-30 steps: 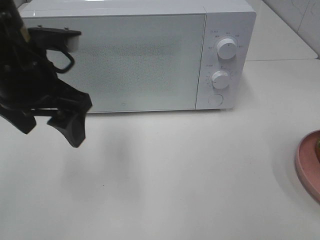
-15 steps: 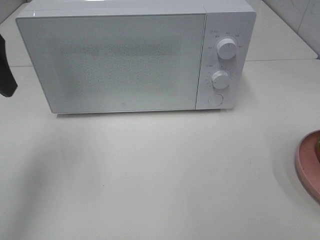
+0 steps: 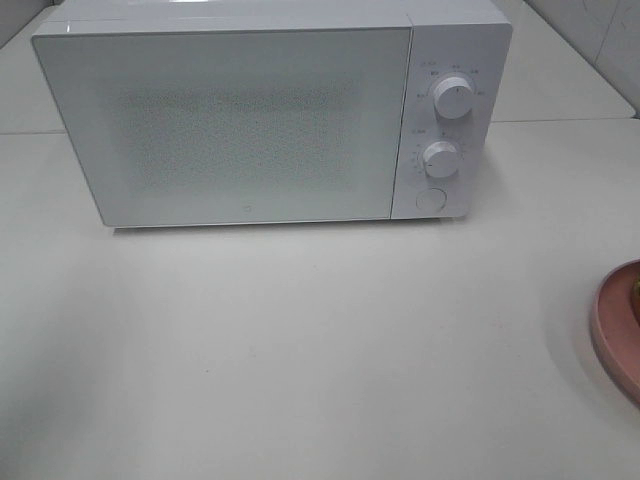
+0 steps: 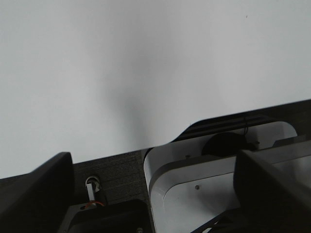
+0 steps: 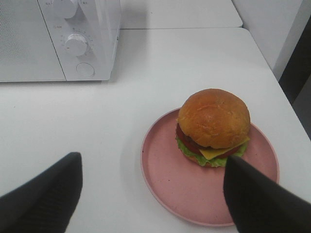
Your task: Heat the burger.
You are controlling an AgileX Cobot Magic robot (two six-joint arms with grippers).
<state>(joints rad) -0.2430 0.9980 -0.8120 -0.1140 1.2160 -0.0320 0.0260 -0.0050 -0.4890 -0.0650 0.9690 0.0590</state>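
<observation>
A white box-shaped microwave oven (image 3: 270, 115) with two round dials stands door shut at the back of the white tabletop (image 3: 320, 350). The burger (image 5: 213, 126), with glossy brown bun, lettuce, tomato and cheese, sits on a round pink plate (image 5: 165, 170) at the table's right side. The black right gripper (image 5: 153, 191) hovers in front of the plate with fingers spread apart, empty; the left gripper (image 4: 155, 189) likewise stands apart, holding nothing.

You are looking at a staged kitchen bench, more test setup than home. A boxy white microwave oven (image 3: 270, 115) with two round dials stands on a plain white tabletop (image 3: 320, 350), with pale wall tiles (image 3: 590, 25) behind it.
</observation>
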